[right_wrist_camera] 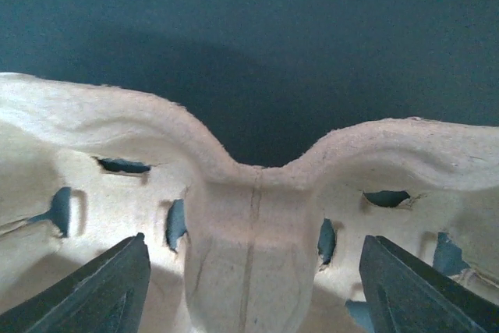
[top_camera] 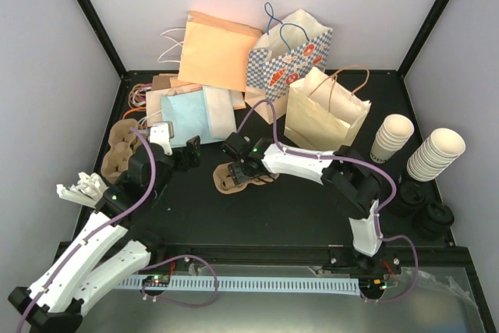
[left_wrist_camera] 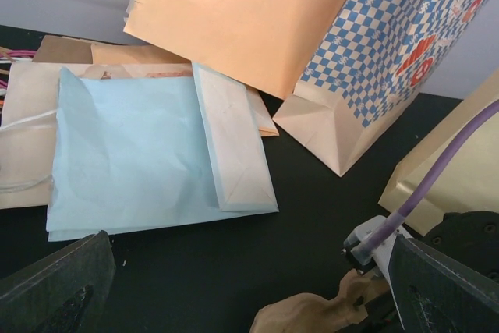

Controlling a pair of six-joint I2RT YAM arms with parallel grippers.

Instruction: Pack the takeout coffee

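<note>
The right arm rises from its base at the near right, bends at the elbow and stretches its forearm left across the table to the middle. There the right gripper (top_camera: 232, 168) hangs low over a pulp carrier (top_camera: 228, 185), its fingers (right_wrist_camera: 101, 290) spread wide to either side of the carrier's centre ridge.

The left arm reaches forward from the near left, wrist turned toward the flat bags. The left gripper (top_camera: 187, 155) is also spread wide and holds nothing, just short of the blue bag (left_wrist_camera: 132, 154).

Two black lids (top_camera: 409, 195) sit at the right edge, near the cup stacks (top_camera: 435, 154). Whether either lid caps a cup of coffee, I cannot tell.
</note>
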